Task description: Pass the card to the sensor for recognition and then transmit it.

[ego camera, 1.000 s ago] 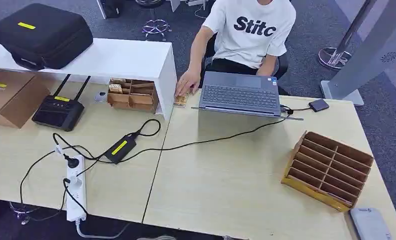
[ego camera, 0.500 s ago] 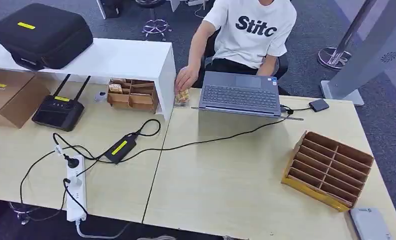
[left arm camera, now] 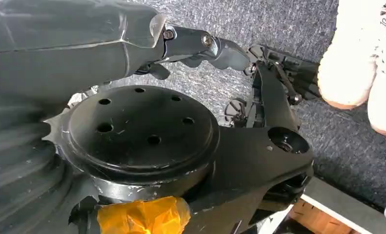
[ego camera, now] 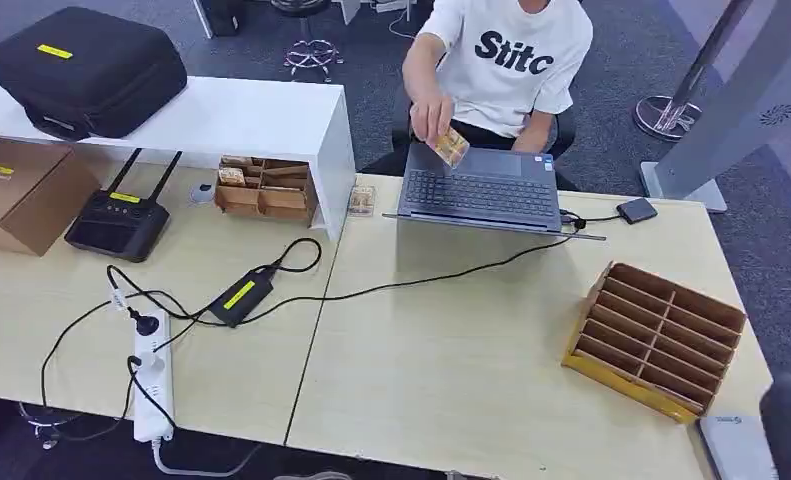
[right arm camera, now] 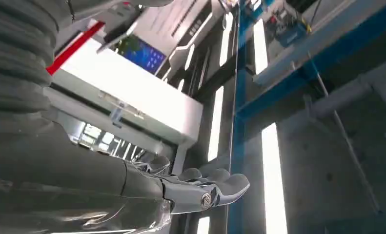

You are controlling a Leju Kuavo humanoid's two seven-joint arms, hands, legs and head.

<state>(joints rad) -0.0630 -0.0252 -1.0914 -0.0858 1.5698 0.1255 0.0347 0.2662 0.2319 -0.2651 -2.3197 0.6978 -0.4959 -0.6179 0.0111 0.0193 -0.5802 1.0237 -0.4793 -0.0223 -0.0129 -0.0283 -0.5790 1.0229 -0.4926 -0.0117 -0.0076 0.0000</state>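
Observation:
A person in a white T-shirt sits behind the table and holds a small yellowish card (ego camera: 451, 147) above the open laptop (ego camera: 479, 190). A short stack of similar cards (ego camera: 361, 198) lies by the white shelf's end. A small dark box (ego camera: 636, 210) on a cable sits to the right of the laptop. My right hand (ego camera: 789, 428) shows as a dark shape at the near right corner of the table; in the right wrist view the right hand (right arm camera: 200, 187) has its fingers stretched out with nothing in them. My left hand (left arm camera: 195, 44) hangs low, fingers apart and holding nothing.
A wooden slotted rack (ego camera: 659, 338) stands at the right and a flat grey device (ego camera: 736, 447) lies in front of it. A power strip (ego camera: 151, 388), an adapter (ego camera: 239, 297) and cables cross the left half. A white shelf (ego camera: 221, 118) carries a black case (ego camera: 83, 70).
The person's hand has lifted a card from the stack by the shelf and carried it over the laptop. My right hand has come up into the head view at the near right.

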